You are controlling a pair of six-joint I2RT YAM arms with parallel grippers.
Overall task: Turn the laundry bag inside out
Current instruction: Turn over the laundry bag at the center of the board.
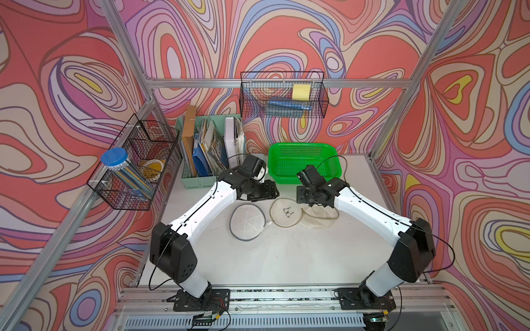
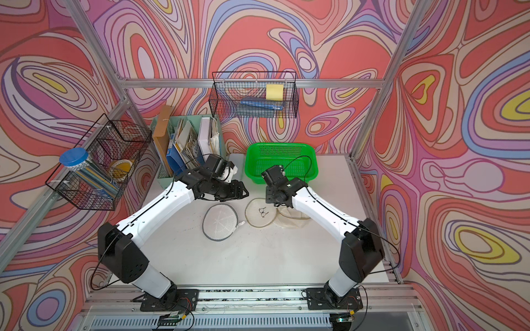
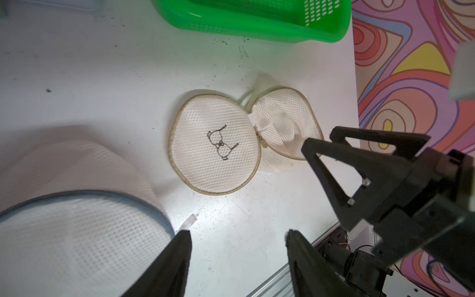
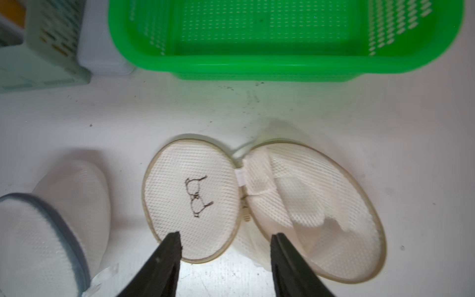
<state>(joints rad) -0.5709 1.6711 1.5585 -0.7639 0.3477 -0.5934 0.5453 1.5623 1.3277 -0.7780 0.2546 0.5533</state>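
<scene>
Hovering over the unzipped laundry bag (image 4: pixel 295 205) mid-frame; right gripper (image 4: pixel 226 235) and left gripper (image 3: pixel 237 232) jaws apart, empty; likely next: pinch inner mesh, pull through.

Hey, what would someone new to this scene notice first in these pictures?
Probably the loud swirly wallpaper on the walls, then the bright green basket at the back of the table. Mid-table, a beige-trimmed mesh laundry bag lies splayed open like a clamshell, with a grey-trimmed bag beside it.
</scene>
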